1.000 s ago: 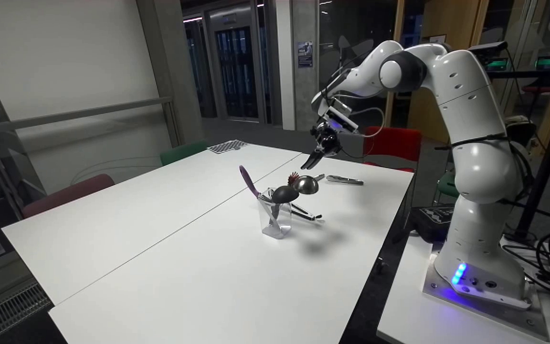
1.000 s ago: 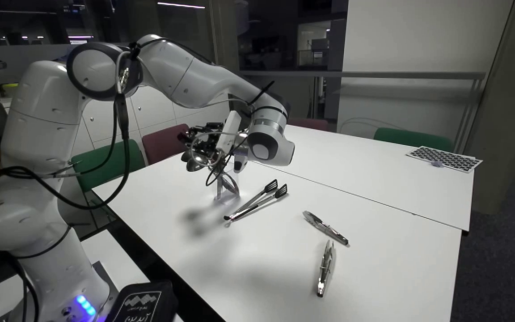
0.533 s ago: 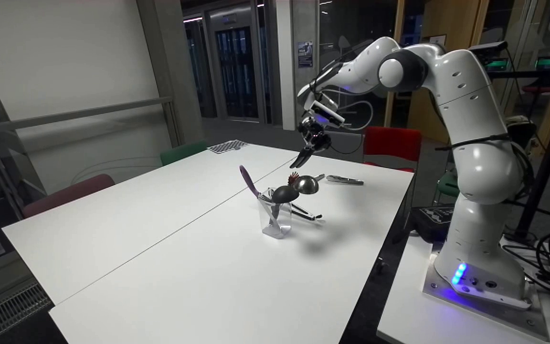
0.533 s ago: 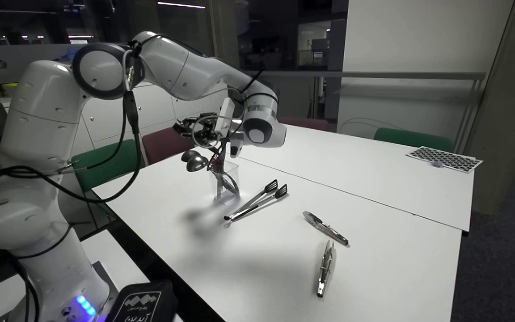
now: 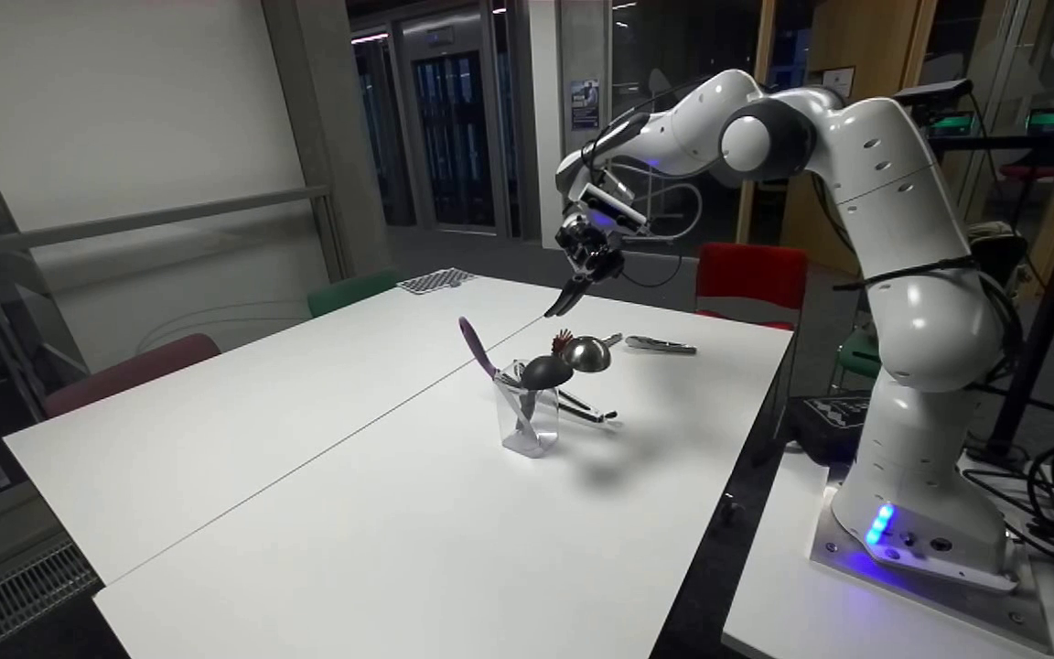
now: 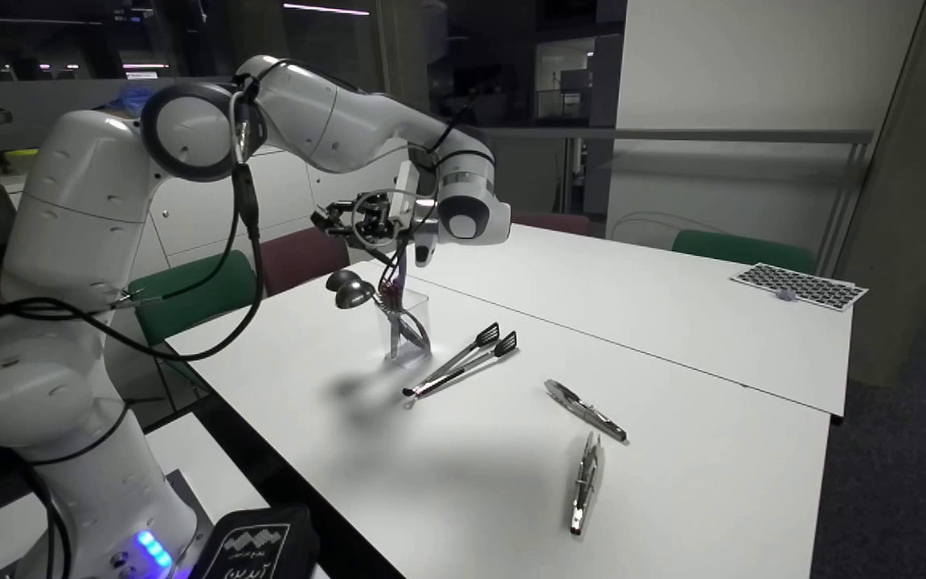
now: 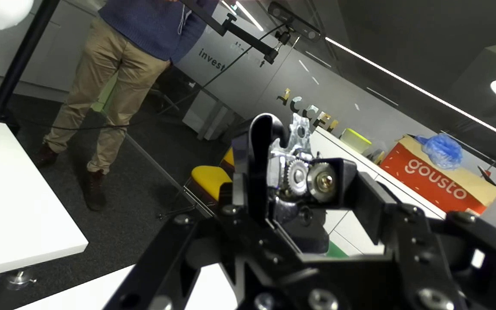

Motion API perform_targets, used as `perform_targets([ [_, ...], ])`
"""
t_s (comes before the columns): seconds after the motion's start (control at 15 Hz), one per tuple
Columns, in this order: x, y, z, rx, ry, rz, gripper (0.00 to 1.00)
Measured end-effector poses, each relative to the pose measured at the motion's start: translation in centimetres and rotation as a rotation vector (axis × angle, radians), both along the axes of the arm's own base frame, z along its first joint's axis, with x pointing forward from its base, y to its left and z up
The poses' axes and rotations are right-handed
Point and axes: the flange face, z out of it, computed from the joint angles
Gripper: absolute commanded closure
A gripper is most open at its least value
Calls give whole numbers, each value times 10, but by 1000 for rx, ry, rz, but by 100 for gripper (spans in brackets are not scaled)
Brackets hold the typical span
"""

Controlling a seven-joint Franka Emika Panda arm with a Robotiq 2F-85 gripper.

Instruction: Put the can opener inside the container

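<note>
Clamping the can opener (image 7: 297,175), partly open gripper (image 7: 306,189) higher in both exterior views than a second ago, container (image 5: 546,416) unmoved.

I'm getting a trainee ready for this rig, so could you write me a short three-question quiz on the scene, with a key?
1. What does the gripper hold?
2. True or false: the clear container lies on its side.
3. In an exterior view, the utensil end rising highest from the container is: a) green; b) purple; c) yellow.

Key:
1. The can opener.
2. False; it stands upright on the white table.
3. b
</note>
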Motion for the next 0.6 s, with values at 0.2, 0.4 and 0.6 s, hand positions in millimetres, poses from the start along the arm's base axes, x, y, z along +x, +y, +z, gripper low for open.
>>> perform_targets([
  [0.2,13,-1,-2,-3,19,17,60],
  [0.4,31,-1,-10,-2,44,34,60],
  [0.6,48,1,-20,0,78,38,60],
])
